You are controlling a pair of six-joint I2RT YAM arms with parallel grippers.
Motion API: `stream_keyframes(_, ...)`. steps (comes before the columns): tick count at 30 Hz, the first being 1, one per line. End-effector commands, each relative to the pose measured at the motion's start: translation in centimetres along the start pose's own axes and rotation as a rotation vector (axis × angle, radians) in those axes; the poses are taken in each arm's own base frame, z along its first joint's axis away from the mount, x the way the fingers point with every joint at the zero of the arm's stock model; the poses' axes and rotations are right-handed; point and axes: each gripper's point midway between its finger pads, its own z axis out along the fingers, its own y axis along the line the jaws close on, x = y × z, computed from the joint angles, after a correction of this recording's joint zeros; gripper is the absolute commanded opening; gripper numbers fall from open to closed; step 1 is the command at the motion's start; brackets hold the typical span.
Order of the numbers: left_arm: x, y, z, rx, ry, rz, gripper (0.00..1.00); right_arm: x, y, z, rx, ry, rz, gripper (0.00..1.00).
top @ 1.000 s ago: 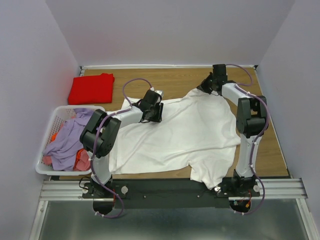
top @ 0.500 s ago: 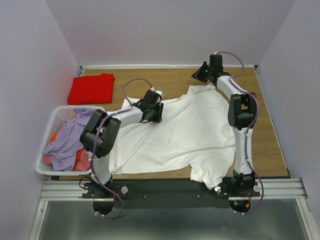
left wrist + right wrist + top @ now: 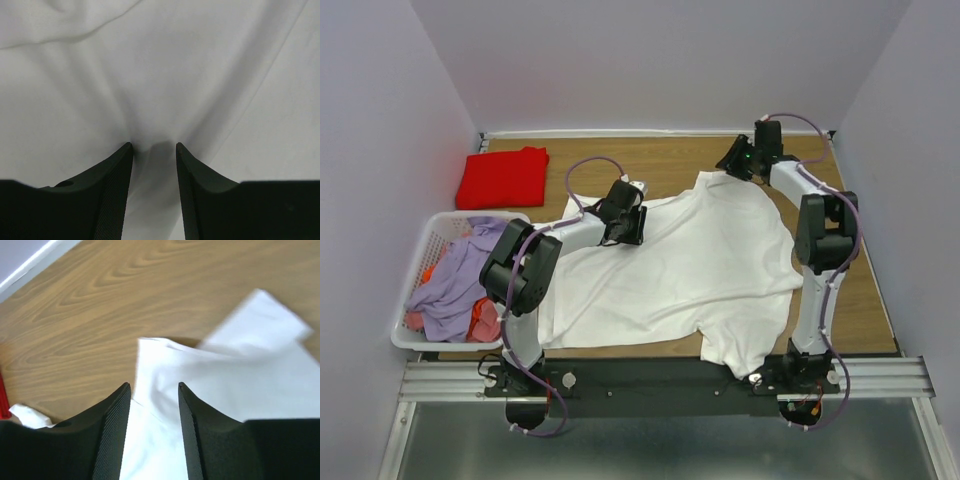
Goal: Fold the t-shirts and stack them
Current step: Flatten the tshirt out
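White t-shirt (image 3: 690, 260) spread across the table (image 3: 660, 160); red t-shirt (image 3: 503, 177) folded in the far left corner.
Left gripper (image 3: 154, 146), jaws parted, presses the white cloth; right gripper (image 3: 154, 386) hangs spread above the shirt's far edge, gripping nothing.

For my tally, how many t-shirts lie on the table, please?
2: the white t-shirt spread across the middle, the red t-shirt folded at the far left corner. The basket may hide more.

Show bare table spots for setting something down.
Bare wood: back wall strip between red t-shirt and right hand; right edge past the right arm. White t-shirt fills the middle; laundry basket and left arm crowd the left.
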Motion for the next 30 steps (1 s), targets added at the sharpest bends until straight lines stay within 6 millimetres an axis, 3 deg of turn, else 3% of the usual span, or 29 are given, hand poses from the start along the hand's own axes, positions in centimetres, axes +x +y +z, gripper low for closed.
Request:
stream_keyframes(1, 2.3, 0.7, 0.0, -0.026, 0.067, 0.021, 0.49, -0.7, -7.0, -2.9, 0.137, -0.030, 0.180, 0.53)
stream_keyframes(3, 2.4, 0.7, 0.1, -0.024, 0.071, 0.019, 0.49, 0.6, -7.2, -2.8, 0.135, 0.002, 0.189, 0.57)
stream_keyframes(6, 2.5, 0.7, 0.1, -0.023, 0.074, 0.018, 0.49, 0.9, -7.0, -2.4, 0.112, 0.014, 0.212, 0.60)
stream_keyframes(11, 2.5, 0.7, 0.1, -0.023, 0.073, 0.018, 0.49, -0.1, -7.0, -1.2, 0.106, -0.017, 0.257, 0.63)
stream_keyframes(21, 2.7, 0.7, 0.0, -0.026, 0.075, 0.022, 0.49, -0.2, -7.1, 2.1, 0.074, -0.012, 0.345, 0.64)
stream_keyframes(30, 2.8, 0.8, 0.4, -0.031, 0.085, 0.028, 0.49, -1.9, -5.7, 3.5, 0.005, -0.022, 0.352, 0.64)
